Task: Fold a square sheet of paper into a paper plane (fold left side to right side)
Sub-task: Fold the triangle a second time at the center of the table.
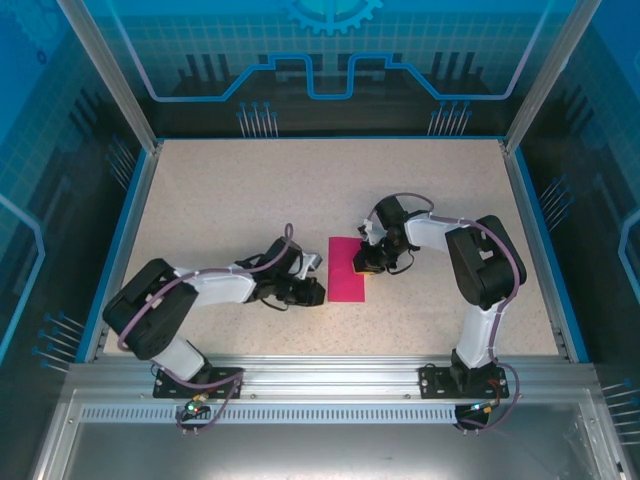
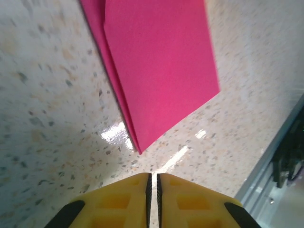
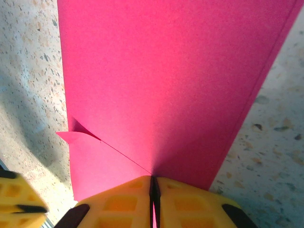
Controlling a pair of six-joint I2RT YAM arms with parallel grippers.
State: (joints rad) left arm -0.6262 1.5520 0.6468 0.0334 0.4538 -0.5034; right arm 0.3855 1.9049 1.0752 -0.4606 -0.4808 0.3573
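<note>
The square sheet of paper [image 1: 347,270] lies at the table's middle, folded in half into a tall narrow magenta-pink rectangle. In the left wrist view the paper [image 2: 156,66] shows two stacked layers, the lower one peeking out along the left edge. My right gripper [image 1: 362,262] sits on its right side, and in its wrist view the gripper [image 3: 154,178] is shut on the paper [image 3: 161,85], with a layer edge running to the jaws and a small corner curled up. My left gripper [image 1: 318,290] moves by the lower left corner, where the gripper [image 2: 152,175] is shut on nothing, just short of the corner.
The speckled tabletop [image 1: 250,200] is bounded by blue walls on the left, back and right. An aluminium rail [image 1: 320,375] runs along the near edge and appears as a rail [image 2: 278,152] close to the left gripper. A yellow finger [image 3: 16,197] shows at the right wrist view's lower left.
</note>
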